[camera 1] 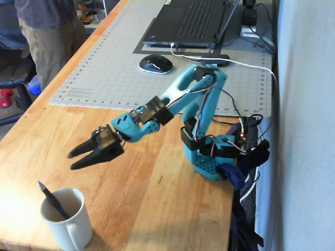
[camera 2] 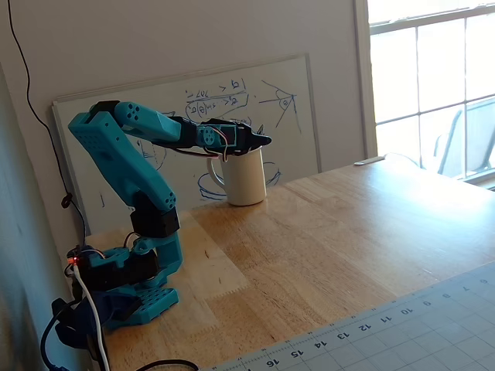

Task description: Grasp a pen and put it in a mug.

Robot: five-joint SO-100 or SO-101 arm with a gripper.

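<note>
The slim dark pen stood tilted inside the plain off-white ceramic mug, dark end poking above the rim, leaning toward the mug's left side in a fixed view. The mug sat on the light wooden tabletop near its front-left corner in that view, handle facing front. The teal arm's black two-finger gripper hung in the air above and just behind the mug, apart from it, jaws parted a moderate way with nothing between them. In the other fixed view the gripper overlapped the mug top; the pen could not be made out there. The arm's teal base was clamped at the table's right edge, wires trailing off it. Farther back lay a grey gridded cutting mat carrying a black computer mouse and a dark open laptop. A whiteboard leaned on the wall behind the mug. A person in khaki trousers stood past the far-left edge. Nothing lay between gripper and mug.
</note>
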